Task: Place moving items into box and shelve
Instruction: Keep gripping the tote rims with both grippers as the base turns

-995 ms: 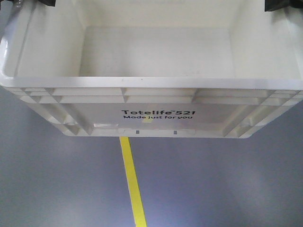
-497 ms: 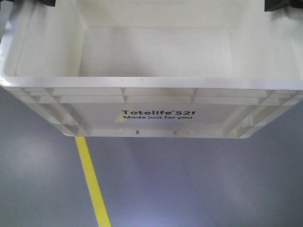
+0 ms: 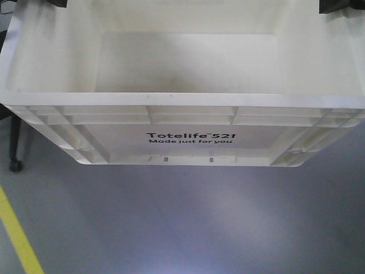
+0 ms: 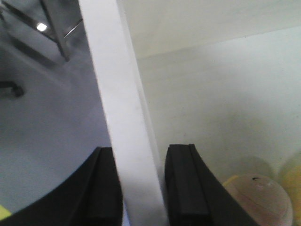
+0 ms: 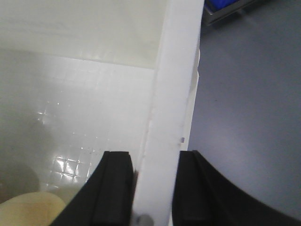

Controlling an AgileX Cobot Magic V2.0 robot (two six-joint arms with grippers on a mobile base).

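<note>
As left hand (image 4: 143,155) and right hand (image 5: 155,157) clamp the box (image 3: 188,100), pinkish ball (image 4: 258,197) and cream ball (image 5: 28,209) lie just inside.

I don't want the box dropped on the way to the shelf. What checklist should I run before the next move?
1. Hold by left gripper on box rim: ok, jaws shut on either side of it.
2. Hold by right gripper on the opposite rim: ok, jaws shut on it.
3. Load: pink ball and cream ball lie inside the box: ok.
4. Tilt: ok, the rim looks about level in the front view.
5. Path: cannot tell; a caster leg stands near the box at the front view's left edge.
6. Shelf: cannot tell, none in view.
</note>
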